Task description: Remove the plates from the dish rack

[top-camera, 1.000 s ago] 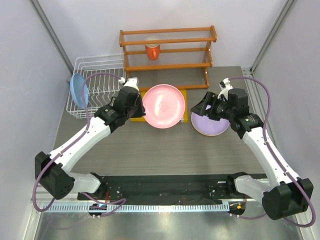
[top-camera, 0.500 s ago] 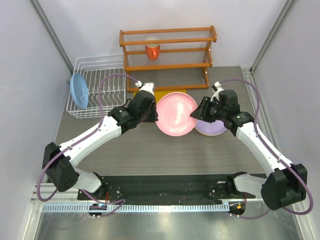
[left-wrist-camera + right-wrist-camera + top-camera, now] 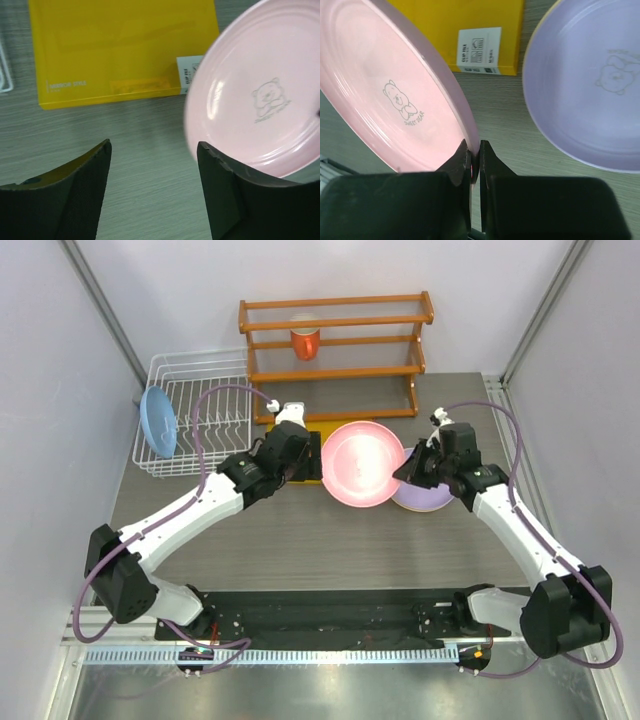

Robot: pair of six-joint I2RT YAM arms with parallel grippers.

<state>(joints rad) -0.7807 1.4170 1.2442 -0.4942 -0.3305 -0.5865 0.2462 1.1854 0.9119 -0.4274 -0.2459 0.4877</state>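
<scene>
Grey tabletop [image 3: 300, 540], mid-frame: right gripper [image 3: 475, 150] pinches the tilted pink plate [image 3: 362, 463] at its right rim, left gripper [image 3: 154, 145] spread just left of it.

Crops the pink plate [image 3: 260, 100] at 3 o'clock in the left wrist view, and the lilac plate [image 3: 585, 95] at 3 o'clock in the right wrist view. From above, hides the lilac plate's 9 o'clock side beneath the pink one. Cannot read the small print on the white label [image 3: 479, 50].

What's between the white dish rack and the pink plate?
The open left gripper and a flat yellow box on the table; the top view shows both.
</scene>
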